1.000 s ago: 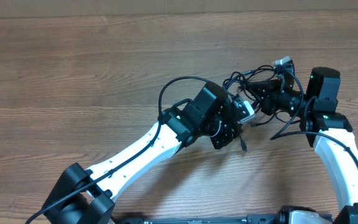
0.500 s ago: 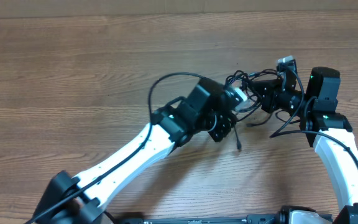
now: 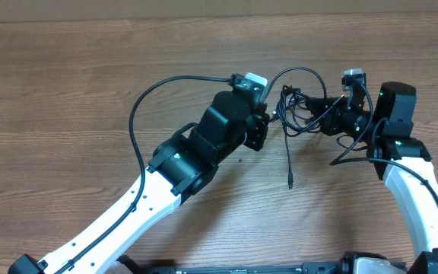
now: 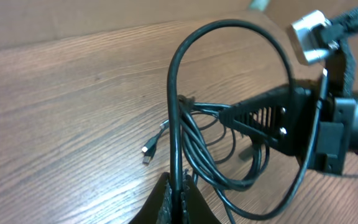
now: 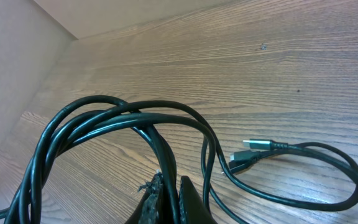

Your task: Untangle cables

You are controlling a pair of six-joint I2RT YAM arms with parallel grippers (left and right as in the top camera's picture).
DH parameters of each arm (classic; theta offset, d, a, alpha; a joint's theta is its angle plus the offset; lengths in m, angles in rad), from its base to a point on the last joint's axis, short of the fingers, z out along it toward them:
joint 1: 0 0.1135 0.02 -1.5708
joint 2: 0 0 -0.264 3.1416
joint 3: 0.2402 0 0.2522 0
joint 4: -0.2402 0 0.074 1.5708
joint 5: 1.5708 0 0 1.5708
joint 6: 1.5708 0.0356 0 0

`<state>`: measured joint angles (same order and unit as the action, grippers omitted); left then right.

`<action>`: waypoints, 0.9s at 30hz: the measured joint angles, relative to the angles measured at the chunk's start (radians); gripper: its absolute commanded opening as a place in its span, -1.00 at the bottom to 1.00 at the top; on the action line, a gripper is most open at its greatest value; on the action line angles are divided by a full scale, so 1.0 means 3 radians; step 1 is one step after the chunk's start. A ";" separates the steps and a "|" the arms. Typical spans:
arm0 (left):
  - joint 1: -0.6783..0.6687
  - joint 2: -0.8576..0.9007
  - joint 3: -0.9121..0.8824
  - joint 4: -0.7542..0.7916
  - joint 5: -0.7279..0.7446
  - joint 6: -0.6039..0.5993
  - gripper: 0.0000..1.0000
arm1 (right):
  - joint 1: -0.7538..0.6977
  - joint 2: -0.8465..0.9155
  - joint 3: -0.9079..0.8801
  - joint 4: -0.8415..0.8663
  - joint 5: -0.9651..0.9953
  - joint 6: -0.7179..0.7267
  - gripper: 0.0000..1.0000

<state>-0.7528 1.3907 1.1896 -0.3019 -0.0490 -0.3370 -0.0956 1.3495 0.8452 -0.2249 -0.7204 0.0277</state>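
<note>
The cables (image 3: 299,114) form a black tangle in the air above the wood table between my two grippers. My left gripper (image 3: 274,116) is shut on one strand (image 4: 174,112), which rises from the jaws and arches over to the right. My right gripper (image 3: 315,114) is shut on another strand (image 5: 163,146) of the same bundle. It shows in the left wrist view as a black wedge (image 4: 272,121). One loose end (image 3: 290,181) trails toward the front edge. Small plugs hang among the cables.
The left arm's own thick wire (image 3: 139,114) loops wide to the left of its wrist. The right arm (image 3: 401,164) stands at the right edge. A cardboard wall (image 5: 17,56) borders the wooden table (image 3: 90,68) at the far side.
My left gripper has swung up and to the left, turning with its strand in it. A cable loop has opened above the tangle and the loose end now hangs straight. The right gripper stayed put.
</note>
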 measured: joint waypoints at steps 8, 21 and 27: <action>0.0001 0.0000 0.0001 -0.0188 -0.0220 -0.0524 -0.91 | 0.0003 0.0000 0.0000 0.0001 0.0003 0.0009 -0.92; 0.0000 0.0000 0.0003 -0.0631 -0.0590 -0.1798 -0.91 | 0.0028 0.0000 0.0000 0.0062 -0.0018 0.0009 -0.92; 0.0001 0.0000 0.0011 -0.1101 -0.0585 -0.2839 -0.91 | 0.0045 0.0000 0.0000 0.0071 -0.0057 0.0009 -0.92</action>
<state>-0.7525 1.3907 1.1931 -0.6323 -0.2245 -1.1889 -0.0822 1.3495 0.8452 -0.2035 -0.7376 0.0303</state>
